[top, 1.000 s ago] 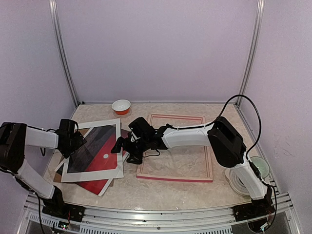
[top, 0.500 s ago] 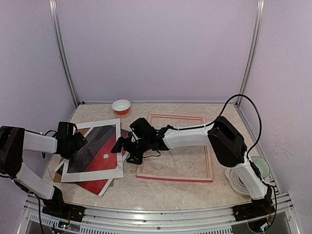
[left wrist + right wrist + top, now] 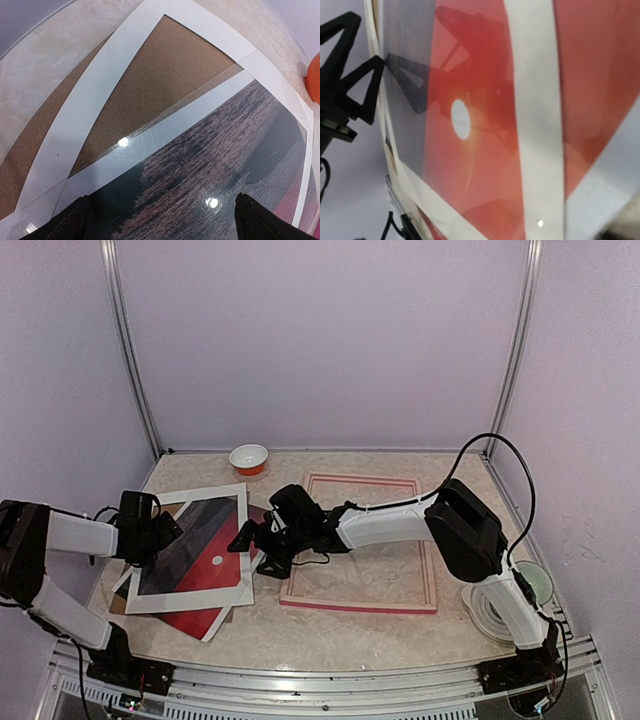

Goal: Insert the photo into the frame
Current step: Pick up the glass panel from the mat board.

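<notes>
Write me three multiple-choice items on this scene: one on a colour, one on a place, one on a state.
1. The frame is:
A. green
B. pink
C. black

2. On the table, the small bowl stands:
A. inside the frame
B. at the near edge
C. at the far edge

3. The left gripper and the right gripper are:
A. both open
B. both shut
C. left shut, right open

Answers:
1 B, its rails show pink in the top view.
2 C, it sits beyond the frame, by the far edge.
3 A, the fingers of each stand wide apart.
</notes>
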